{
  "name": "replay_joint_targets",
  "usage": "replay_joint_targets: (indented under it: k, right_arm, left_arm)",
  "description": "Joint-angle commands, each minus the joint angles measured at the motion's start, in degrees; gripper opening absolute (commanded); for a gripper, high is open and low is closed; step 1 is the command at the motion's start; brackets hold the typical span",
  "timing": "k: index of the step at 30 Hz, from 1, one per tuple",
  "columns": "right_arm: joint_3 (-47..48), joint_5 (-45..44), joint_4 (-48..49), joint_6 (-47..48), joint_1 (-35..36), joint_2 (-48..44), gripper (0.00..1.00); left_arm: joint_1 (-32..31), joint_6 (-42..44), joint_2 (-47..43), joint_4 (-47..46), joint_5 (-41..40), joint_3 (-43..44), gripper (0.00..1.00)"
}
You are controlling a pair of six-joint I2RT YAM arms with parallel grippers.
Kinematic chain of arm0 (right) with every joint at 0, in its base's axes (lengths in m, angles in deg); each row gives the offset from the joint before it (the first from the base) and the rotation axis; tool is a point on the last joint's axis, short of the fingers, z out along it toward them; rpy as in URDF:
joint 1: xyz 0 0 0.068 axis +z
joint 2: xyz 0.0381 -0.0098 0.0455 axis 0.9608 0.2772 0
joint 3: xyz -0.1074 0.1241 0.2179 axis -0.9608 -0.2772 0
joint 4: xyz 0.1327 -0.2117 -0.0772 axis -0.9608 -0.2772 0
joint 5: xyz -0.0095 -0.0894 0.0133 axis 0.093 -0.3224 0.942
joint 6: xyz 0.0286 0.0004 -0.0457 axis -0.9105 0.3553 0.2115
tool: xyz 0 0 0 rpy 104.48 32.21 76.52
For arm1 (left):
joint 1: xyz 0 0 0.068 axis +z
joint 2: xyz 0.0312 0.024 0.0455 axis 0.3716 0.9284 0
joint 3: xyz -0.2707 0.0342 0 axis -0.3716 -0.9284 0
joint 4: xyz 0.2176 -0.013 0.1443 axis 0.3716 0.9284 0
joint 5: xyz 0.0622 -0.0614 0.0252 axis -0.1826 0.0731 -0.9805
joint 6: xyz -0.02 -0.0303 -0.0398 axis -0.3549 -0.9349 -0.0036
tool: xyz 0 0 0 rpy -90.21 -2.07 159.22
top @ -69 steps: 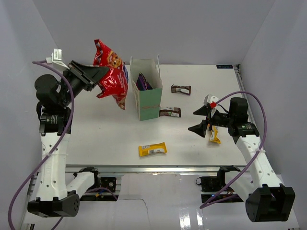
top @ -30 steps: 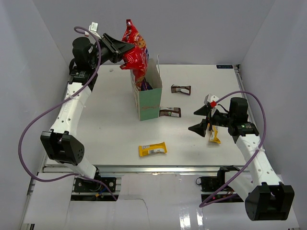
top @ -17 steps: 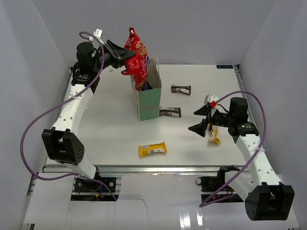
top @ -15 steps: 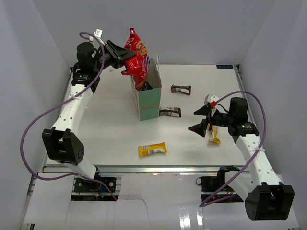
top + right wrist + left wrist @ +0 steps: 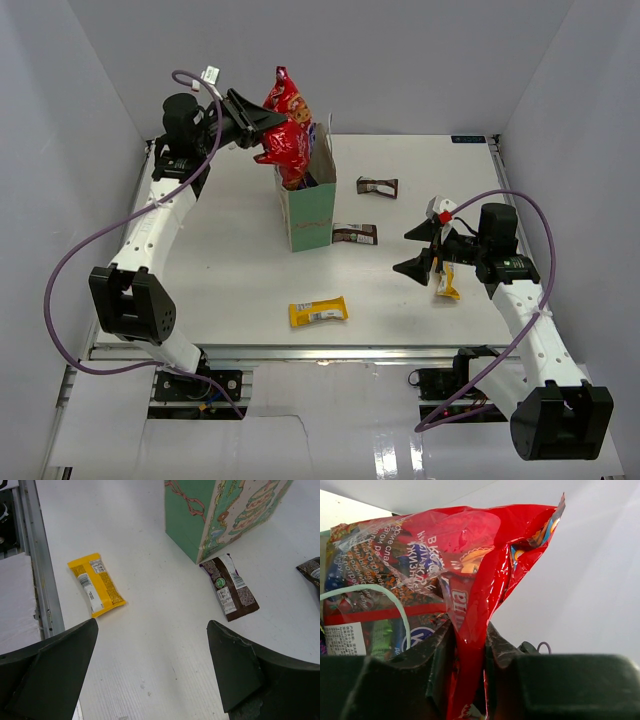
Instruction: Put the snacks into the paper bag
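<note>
My left gripper [image 5: 262, 122] is shut on the red-orange packet [image 5: 285, 130], holding it over the open top of the mint-green paper bag [image 5: 310, 215]; its lower end reaches into the bag. In the left wrist view the packet [image 5: 470, 580] is pinched between my fingers and a white handle [image 5: 395, 600] curves in front. A dark blue bag [image 5: 318, 181] shows inside the paper bag. My right gripper [image 5: 418, 250] is open and empty above the table, right of the bag. A yellow bar [image 5: 318, 313] and two dark brown bars [image 5: 355, 234] [image 5: 377, 186] lie on the table. Another yellow bar [image 5: 446, 283] lies under my right arm.
The right wrist view shows the paper bag's corner [image 5: 220, 515], a brown bar [image 5: 230, 587], the yellow bar [image 5: 95, 584] and the table's metal front rail [image 5: 37, 560]. White walls close in the table on the left, right and back.
My left arm has swung from the left of the table to above the paper bag and lowered the red-orange packet into its opening. My right arm has not moved.
</note>
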Motion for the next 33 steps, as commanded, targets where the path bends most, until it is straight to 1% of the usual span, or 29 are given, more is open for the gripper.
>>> replay_joint_targets:
  k: [1, 2, 5, 6, 9, 25, 30, 33]
  right_arm:
    - [-0.27, 1.07, 1.74, -0.01, -0.24, 0.21, 0.95]
    - [-0.27, 1.07, 1.74, -0.01, -0.24, 0.3, 0.95]
    - [-0.27, 1.16, 1.74, -0.01, -0.24, 0.3, 0.95]
    - [-0.27, 1.16, 1.83, -0.01, -0.24, 0.38, 0.95]
    - [-0.27, 1.16, 1.74, -0.1, -0.24, 0.47, 0.95]
    - [-0.27, 0.99, 1.74, -0.1, -0.24, 0.65, 0.95]
    - [-0.36, 0.28, 2.0, -0.63, -0.24, 0.82, 0.95]
    - [-0.36, -0.07, 2.27, -1.15, -0.24, 1.09, 0.95]
  left_arm:
    - [-0.02, -0.48, -4.21, -6.69, 1.28, 1.08, 0.39]
    - [-0.02, -0.48, -4.29, -6.61, 1.28, 1.25, 0.44]
    - [-0.02, -0.21, -4.29, -6.26, 1.19, 1.52, 0.52]
    - [-0.02, -0.04, -4.3, -6.17, 1.19, 1.69, 0.56]
    - [-0.1, 0.4, -4.38, -5.99, 1.19, 1.69, 0.62]
    - [-0.02, 1.28, -4.73, -5.2, 0.93, 3.54, 0.71]
    - [-0.1, 2.33, -5.17, -4.5, 0.67, 5.47, 0.77]
    - [-0.02, 4.17, -5.17, -2.75, -0.3, 8.54, 0.81]
